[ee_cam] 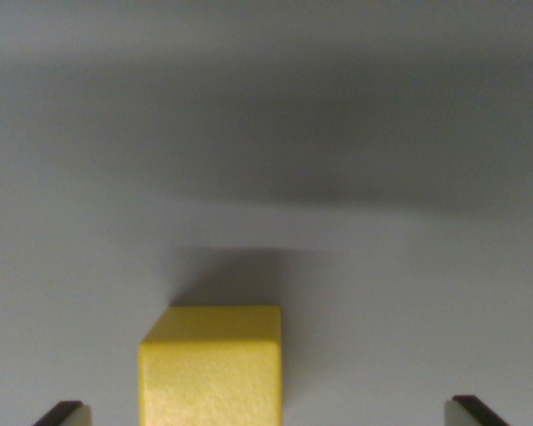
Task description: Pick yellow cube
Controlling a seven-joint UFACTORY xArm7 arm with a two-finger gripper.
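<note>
The yellow cube (pixel 210 368) sits at six o'clock in the wrist view, between the fingertips of the gripper (pixel 271 414) but nearer the seven o'clock tip than the five o'clock one; the jaws stand wide, touching nothing; I judge a small shift toward nine o'clock would centre it; the cube rests flat on the pale grey table (pixel 409 293), matte, sharp-edged, one flat face facing the camera.
</note>
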